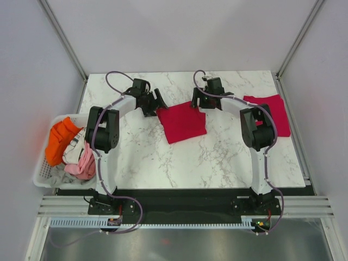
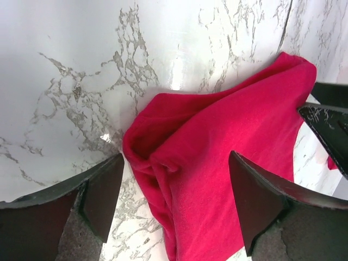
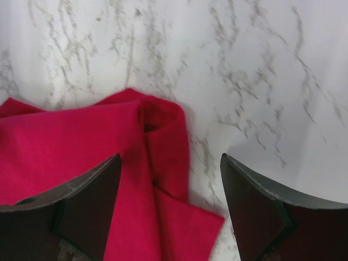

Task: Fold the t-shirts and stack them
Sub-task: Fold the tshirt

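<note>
Cloth lies mid-table, a little toward the far edge: one folded t-shirt (image 1: 181, 123), flat at its near hem and bunched at its far corners. Over those corners hang the left gripper (image 1: 159, 100) and right gripper (image 1: 198, 101), both spread wide and holding nothing. To go well, each should probably pinch all layers at its corner and lift evenly. A second folded t-shirt (image 1: 276, 111) lies by the right edge, toward the far corner.

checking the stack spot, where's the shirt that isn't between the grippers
In the top view the second red t-shirt lies near the table's right edge, partly behind the right arm, apart from the centre t-shirt.
</note>
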Robot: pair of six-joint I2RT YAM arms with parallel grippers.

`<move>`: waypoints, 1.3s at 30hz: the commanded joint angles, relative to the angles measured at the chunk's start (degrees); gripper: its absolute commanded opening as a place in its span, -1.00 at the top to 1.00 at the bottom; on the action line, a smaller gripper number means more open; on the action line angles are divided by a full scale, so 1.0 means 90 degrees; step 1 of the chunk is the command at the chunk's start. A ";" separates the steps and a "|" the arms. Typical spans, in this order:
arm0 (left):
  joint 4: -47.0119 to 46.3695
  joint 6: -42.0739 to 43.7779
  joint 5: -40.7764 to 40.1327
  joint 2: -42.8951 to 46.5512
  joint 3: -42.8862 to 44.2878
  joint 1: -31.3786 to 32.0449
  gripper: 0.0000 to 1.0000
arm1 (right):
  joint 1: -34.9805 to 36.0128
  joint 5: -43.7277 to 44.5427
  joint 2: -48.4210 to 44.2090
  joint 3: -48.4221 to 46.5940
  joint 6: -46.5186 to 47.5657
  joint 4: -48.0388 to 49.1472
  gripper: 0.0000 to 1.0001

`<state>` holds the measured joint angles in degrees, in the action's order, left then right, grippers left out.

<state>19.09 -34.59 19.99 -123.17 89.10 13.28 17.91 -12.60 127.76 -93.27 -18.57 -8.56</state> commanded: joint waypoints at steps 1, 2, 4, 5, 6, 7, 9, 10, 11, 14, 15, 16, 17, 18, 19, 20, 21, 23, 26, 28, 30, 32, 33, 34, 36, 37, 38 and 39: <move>-0.0070 0.0230 -0.0463 0.0199 -0.0153 0.0009 -0.73 | -0.0017 0.0920 -0.0689 0.0500 0.0070 0.0101 -0.64; -0.0100 0.0240 -0.0492 0.0287 -0.0193 0.0009 -0.75 | -0.0018 0.1096 -0.0845 0.0597 0.0110 0.0130 -0.66; -0.0148 0.0249 -0.0600 0.0356 -0.0300 0.0009 -0.75 | -0.0018 0.1876 -0.1313 0.0900 0.0139 0.0121 -0.67; -0.0168 0.0249 -0.0619 0.0385 -0.0329 0.0009 -0.76 | -0.0047 0.2101 -0.1499 0.0998 0.0188 0.0121 -0.65; -0.0197 0.0240 -0.0639 0.0443 -0.0359 0.0009 -0.76 | -0.0057 0.2393 -0.1810 0.1173 0.0207 0.0014 -0.64; -0.0275 0.0240 -0.0639 0.0454 -0.0417 0.0009 -0.76 | -0.0086 0.3044 -0.1929 0.1223 0.0217 -0.0112 -0.61; -0.0373 0.0210 -0.0619 0.0483 -0.0466 0.0009 -0.76 | -0.0105 0.4108 -0.2164 0.1233 0.0198 -0.0678 -0.58; -0.0412 0.0201 -0.0600 0.0493 -0.0505 0.0009 -0.76 | -0.0115 0.4492 -0.2213 0.1223 0.0140 -0.0893 -0.54; -0.0441 0.0172 -0.0571 0.0493 -0.0505 0.0009 -0.76 | -0.0144 0.4757 -0.2301 0.1233 0.0043 -0.1311 -0.53; -0.0481 0.0162 -0.0512 0.0512 -0.0535 0.0009 -0.76 | -0.0232 0.5588 -0.2457 0.1369 -0.0153 -0.1947 -0.50; -0.0471 0.0181 -0.0531 0.0522 -0.0544 0.0009 -0.76 | -0.0271 0.5638 -0.2593 0.1573 -0.0134 -0.2008 -0.49; -0.0481 0.0191 -0.0551 0.0551 -0.0554 0.0009 -0.76 | -0.0329 0.5793 -0.2662 0.1671 -0.0134 -0.2057 -0.47; -0.0481 0.0239 -0.0570 0.0571 -0.0574 -0.0001 -0.76 | -0.0349 0.5920 -0.2721 0.1808 -0.0144 -0.2202 -0.45; -0.0481 0.0278 -0.0609 0.0600 -0.0583 -0.0001 -0.76 | -0.0369 0.6047 -0.2712 0.1828 -0.0144 -0.2300 -0.43; -0.0461 0.0317 -0.0648 0.0658 -0.0622 -0.0010 -0.76 | -0.0359 0.6184 -0.2683 0.1838 -0.0154 -0.2398 -0.39; -0.0471 0.0318 -0.0678 0.0688 -0.0642 -0.0010 -0.76 | -0.0359 0.6466 -0.2547 0.1800 -0.0154 -0.2621 -0.36; -0.0461 0.0327 -0.0678 0.0707 -0.0700 -0.0040 -0.76 | -0.0359 0.6594 -0.2468 0.1751 -0.0202 -0.2730 -0.33; -0.0461 0.0298 -0.0678 0.0737 -0.0730 -0.0059 -0.76 | -0.0359 0.6896 -0.2186 0.1624 -0.0193 -0.3003 -0.23; -0.0461 0.0250 -0.0619 0.0698 -0.0711 -0.0089 -0.76 | -0.0359 0.7083 -0.1873 0.1516 -0.0203 -0.3209 -0.23; -0.0471 0.0249 -0.0610 0.0688 -0.0720 -0.0098 -0.76 | -0.0359 0.7142 -0.1775 0.1526 -0.0154 -0.3219 -0.25; -0.0471 0.0259 -0.0600 0.0707 -0.0740 -0.0108 -0.76 | -0.0350 0.7249 -0.1618 0.1526 -0.0134 -0.3229 -0.25; -0.0481 0.0269 -0.0609 0.0727 -0.0769 -0.0137 -0.76 | -0.0379 0.7279 -0.1443 0.1507 -0.0105 -0.3277 -0.25; -0.0481 0.0269 -0.0610 0.0737 -0.0788 -0.0137 -0.76 | -0.0408 0.7289 -0.1394 0.1497 -0.0115 -0.3316 -0.25; -0.0481 0.0269 -0.0610 0.0747 -0.0779 -0.0157 -0.76 | -0.0427 0.7376 -0.1335 0.1477 -0.0134 -0.3355 -0.24; -0.0471 0.0269 -0.0600 0.0747 -0.0789 -0.0186 -0.76 | -0.0437 0.7493 -0.1237 0.1496 -0.0251 -0.3453 -0.23; -0.0481 0.0259 -0.0580 0.0747 -0.0789 -0.0196 -0.76 | -0.0447 0.7513 -0.1227 0.1516 -0.0261 -0.3463 -0.21; -0.0481 0.0259 -0.0571 0.0747 -0.0789 -0.0196 -0.76 | -0.0467 0.7504 -0.1227 0.1594 -0.0281 -0.3483 -0.18; -0.0490 0.0240 -0.0551 0.0737 -0.0798 -0.0206 -0.76 | -0.0476 0.7494 -0.1227 0.1643 -0.0329 -0.3502 -0.03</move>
<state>14.81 -34.41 15.55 -118.85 82.56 12.03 14.17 51.57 116.57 -77.93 -19.97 -38.24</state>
